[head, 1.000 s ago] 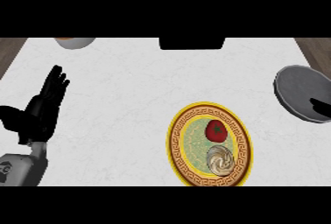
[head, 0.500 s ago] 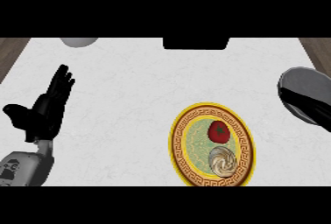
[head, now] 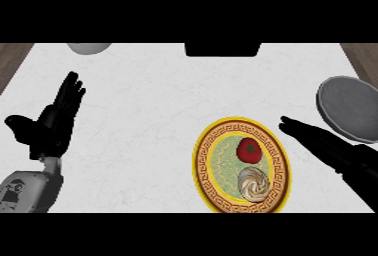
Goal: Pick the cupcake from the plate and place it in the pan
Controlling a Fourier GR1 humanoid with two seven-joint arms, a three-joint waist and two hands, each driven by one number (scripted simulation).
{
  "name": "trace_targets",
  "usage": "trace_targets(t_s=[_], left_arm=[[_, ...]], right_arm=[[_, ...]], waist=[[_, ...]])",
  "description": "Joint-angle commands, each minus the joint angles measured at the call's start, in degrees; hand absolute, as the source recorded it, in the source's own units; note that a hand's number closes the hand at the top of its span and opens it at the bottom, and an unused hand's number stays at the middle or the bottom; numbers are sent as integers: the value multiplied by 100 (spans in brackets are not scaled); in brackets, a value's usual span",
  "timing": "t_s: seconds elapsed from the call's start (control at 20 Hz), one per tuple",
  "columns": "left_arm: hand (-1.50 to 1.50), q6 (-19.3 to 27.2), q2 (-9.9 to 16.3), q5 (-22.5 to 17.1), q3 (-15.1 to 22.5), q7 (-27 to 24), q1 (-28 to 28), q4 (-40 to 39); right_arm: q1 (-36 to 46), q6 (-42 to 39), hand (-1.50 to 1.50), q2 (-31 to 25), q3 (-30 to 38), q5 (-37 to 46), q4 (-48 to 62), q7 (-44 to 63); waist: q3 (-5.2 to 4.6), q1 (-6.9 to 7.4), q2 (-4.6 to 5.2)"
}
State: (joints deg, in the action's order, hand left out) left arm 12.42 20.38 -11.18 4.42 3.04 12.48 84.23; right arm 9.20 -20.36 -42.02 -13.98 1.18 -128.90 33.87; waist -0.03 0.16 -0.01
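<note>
Sitting on the yellow-rimmed plate (head: 204, 165) below a red tomato (head: 249, 150), the cream-swirled cupcake (head: 254, 183) is seen untouched, right hand (head: 317, 140) and left hand (head: 52, 122) both held flat-fingered.

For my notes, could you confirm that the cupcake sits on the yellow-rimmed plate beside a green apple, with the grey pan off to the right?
Not quite: the head view shows a red tomato, not a green apple, beside the cupcake on the yellow-rimmed plate. The grey pan is indeed off to the right.
</note>
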Motion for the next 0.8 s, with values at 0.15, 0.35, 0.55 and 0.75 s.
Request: trace_targets(t_s=[0.15, 0.35, 0.55, 0.75], left_arm=[[0, -153, -79, 124, -181, 296, 277, -35], [0, -379, -185, 220, -329, -332, 109, -548], [0, -214, -240, 306, -318, 280, 30, 191], [0, -442, -355, 305, -530, -176, 248, -458]], right_arm=[[13, -235, -150, 650, -374, 693, 52, 706], [350, -390, -150, 954, -299, 1089, 669, 681], [-448, -494, -150, 1044, -458, 1590, 658, 212], [-51, -720, -150, 1386, -508, 1745, 1485, -233]], waist=[[3, -20, -3], [1, -8, 7], [5, -22, -6], [3, -21, 9]])
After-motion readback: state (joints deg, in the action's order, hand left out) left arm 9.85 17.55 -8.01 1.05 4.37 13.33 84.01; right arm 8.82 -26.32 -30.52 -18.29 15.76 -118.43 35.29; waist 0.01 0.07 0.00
